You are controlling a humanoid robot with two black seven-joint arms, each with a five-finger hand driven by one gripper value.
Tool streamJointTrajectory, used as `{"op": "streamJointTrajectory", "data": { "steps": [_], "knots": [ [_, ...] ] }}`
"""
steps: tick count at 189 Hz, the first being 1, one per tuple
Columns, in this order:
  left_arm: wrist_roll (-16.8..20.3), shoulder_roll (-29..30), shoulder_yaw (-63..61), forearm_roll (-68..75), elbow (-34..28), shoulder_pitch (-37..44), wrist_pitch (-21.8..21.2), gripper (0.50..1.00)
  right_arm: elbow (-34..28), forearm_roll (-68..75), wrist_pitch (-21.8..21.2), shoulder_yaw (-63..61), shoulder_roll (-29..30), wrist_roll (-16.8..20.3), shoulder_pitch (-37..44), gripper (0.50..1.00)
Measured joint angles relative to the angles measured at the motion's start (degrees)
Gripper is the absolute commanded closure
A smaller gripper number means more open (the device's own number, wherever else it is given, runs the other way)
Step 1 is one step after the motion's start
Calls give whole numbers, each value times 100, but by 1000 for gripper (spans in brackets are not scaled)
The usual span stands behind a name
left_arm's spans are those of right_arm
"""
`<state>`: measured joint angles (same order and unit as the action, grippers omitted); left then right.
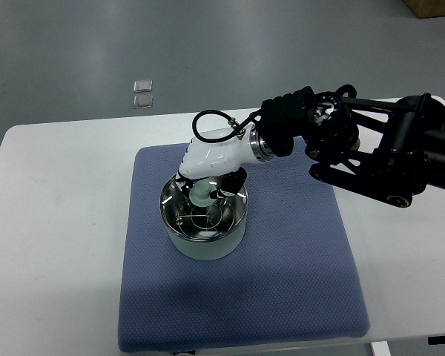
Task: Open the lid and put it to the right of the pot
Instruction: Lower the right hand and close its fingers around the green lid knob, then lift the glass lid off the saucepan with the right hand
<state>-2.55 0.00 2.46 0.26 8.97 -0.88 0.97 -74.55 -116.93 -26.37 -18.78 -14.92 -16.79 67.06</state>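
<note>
over the pot (205,222) the right hand (208,185) pinches the lid (204,211) knob; a weak grip could drop it; dragging sideways might tip the pot on the mat (282,274).

Blue mat (282,274): bare at 3 o'clock and 6 o'clock of pot (205,222). Right arm (371,159) crossed it at 2 o'clock; right hand (208,174) covered the pot's 12 o'clock rim.

You get bright, even overhead light, sharp focus, glare inside the pot (205,222) and soft shadow toward 6 o'clock on the mat (282,282).
</note>
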Motion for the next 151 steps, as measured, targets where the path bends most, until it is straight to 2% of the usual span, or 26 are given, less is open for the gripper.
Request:
{"op": "streamJointTrajectory", "data": {
  "steps": [31, 93, 105, 129, 130, 132, 151],
  "knots": [
    [0, 0, 0, 0, 0, 0, 0, 500, 17, -4, 0, 5, -21, 0, -2, 828],
    [0, 0, 0, 0, 0, 0, 0, 500, 19, 3, -25, 6, -38, -1, 9, 887],
    [0, 0, 0, 0, 0, 0, 0, 500, 19, 3, -37, 6, -38, -6, 8, 918],
    [0, 0, 0, 0, 0, 0, 0, 500, 19, 3, -42, -1, -36, -8, 2, 936],
    [0, 0, 0, 0, 0, 0, 0, 500, 19, 3, -42, -1, -36, -8, 2, 961],
    [0, 0, 0, 0, 0, 0, 0, 500, 19, 3, -42, -1, -36, -8, 2, 967],
    [0, 0, 0, 0, 0, 0, 0, 500, 19, 3, -43, -1, -36, -9, -5, 1000]
  ]
}}
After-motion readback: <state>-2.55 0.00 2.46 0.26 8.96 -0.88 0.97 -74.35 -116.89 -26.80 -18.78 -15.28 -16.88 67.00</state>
